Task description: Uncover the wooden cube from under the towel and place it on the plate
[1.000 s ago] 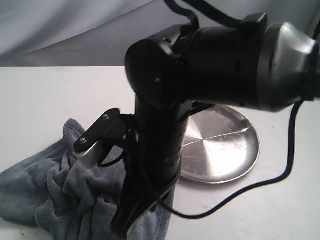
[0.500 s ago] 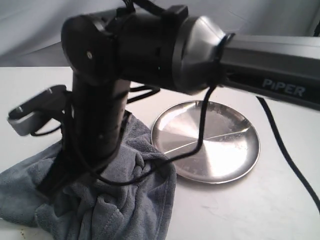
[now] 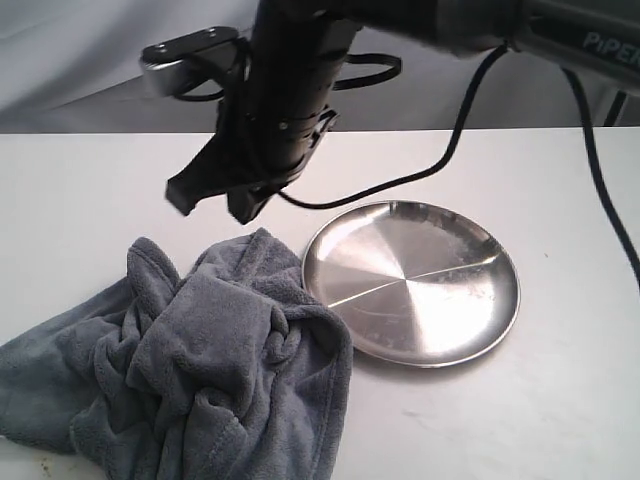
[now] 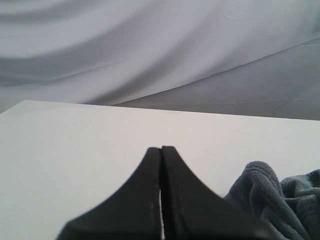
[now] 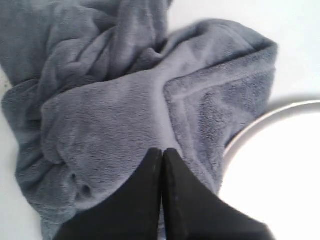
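Your right gripper (image 3: 215,200) hangs in the air above the far edge of the towel (image 3: 200,360), apart from the cloth. In the right wrist view its two black, wedge-shaped fingers (image 5: 145,200) are pressed flat together with only a thin seam between them, and they carry nothing. The towel is a soft blue-grey plush with a short, fuzzy pile. It is heaped into thick rounded folds and deep creases rather than spread flat, and it lies on the matte white table (image 3: 80,200). The wooden cube shows in no view, and you cannot tell from the folds whether it sits beneath them. Just beside the towel lies the plate (image 3: 430,290), a round, shallow dish of shiny stainless steel with a raised rim and faint wedge-shaped reflections fanning out from its centre. One bulging fold of the towel reaches the rim on the side nearest the heap, and the dish holds nothing. A glossy black cable (image 3: 440,165) loops down from the right arm and crosses above the table. Your left gripper (image 4: 161,150) is also closed, its smooth dark fingers meeting in a narrow point over bare table, with a fuzzy edge of the towel near it. Behind the table hangs a pale grey draped cloth (image 4: 150,50) with long soft creases.
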Motion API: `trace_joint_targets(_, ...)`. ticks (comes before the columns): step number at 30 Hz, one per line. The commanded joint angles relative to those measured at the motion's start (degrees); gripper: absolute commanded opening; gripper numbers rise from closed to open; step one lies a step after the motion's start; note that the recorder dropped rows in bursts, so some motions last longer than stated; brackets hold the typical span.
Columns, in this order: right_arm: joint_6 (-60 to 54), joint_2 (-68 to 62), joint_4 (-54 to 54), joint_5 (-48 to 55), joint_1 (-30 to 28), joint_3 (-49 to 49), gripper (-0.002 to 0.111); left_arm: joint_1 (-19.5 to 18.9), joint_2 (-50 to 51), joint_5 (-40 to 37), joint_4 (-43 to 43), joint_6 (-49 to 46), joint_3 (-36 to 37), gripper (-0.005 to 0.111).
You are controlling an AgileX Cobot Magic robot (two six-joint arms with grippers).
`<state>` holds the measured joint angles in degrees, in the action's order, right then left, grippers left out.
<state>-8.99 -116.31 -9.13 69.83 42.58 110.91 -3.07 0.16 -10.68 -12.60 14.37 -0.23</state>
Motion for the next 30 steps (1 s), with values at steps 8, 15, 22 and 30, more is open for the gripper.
trace_joint_targets(8, -4.2, 2.0, 1.9, 0.1, -3.3, -13.6, 0.000, 0.0, -0.2, 0.2, 0.0, 0.2, 0.2, 0.000)
trace_joint_targets(15, -4.2, 2.0, 2.3, -2.5, -3.3, -18.3, 0.000, 0.0, -0.2, 0.2, 0.0, 0.2, 0.2, 0.000)
trace_joint_targets(22, -4.1, 1.9, 3.5, -5.3, -3.3, -19.9, 0.000, 0.0, -0.2, 0.2, 0.0, 0.2, 0.2, 0.000)
trace_joint_targets(30, -1.3, -1.5, 5.9, -9.0, -3.3, -19.9, 0.038, 0.0, -0.2, 0.2, 0.0, 0.2, 0.2, 0.000)
